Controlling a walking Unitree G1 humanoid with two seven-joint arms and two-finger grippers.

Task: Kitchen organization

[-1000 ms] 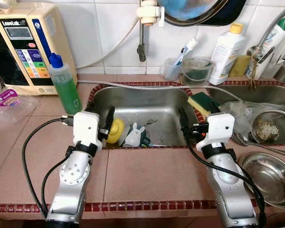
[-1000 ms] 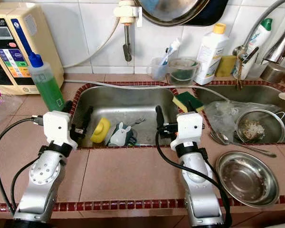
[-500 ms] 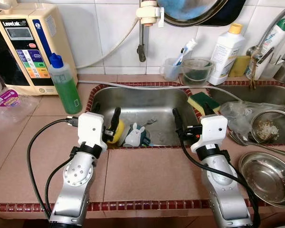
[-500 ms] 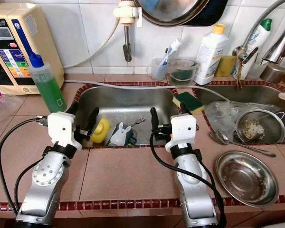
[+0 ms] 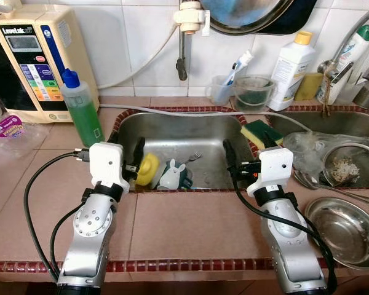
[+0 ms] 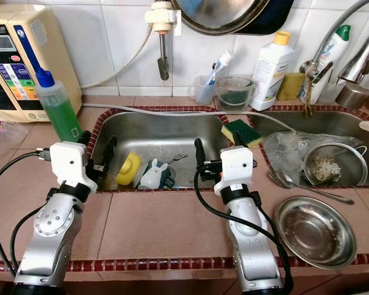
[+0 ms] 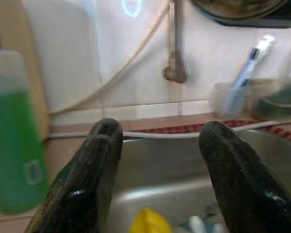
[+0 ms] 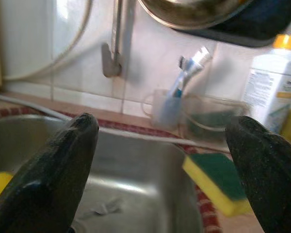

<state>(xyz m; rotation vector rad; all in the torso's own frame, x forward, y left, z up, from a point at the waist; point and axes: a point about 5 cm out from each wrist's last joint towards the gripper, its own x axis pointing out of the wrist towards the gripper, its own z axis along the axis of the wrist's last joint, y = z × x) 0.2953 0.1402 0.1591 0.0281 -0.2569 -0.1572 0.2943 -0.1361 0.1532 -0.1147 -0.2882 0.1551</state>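
My left gripper hovers open over the left rim of the steel sink, just left of a yellow rounded item. A white rabbit-shaped cup and a fork lie beside that item in the basin. Over the sink's right rim my right gripper stands open and holds nothing. A yellow-and-green sponge rests on the rim just behind it. In the left wrist view the open fingertips frame the basin, the yellow item below them.
A green soap bottle and a water ioniser stand at the back left. A toothbrush cup, glass tub and white bottle line the wall. A plastic bag, strainer, spoon and steel bowl fill the right.
The right gripper has barely moved and is still over the sink's right rim. The left arm swung right, then back left toward the soap bottle. Both stay open.
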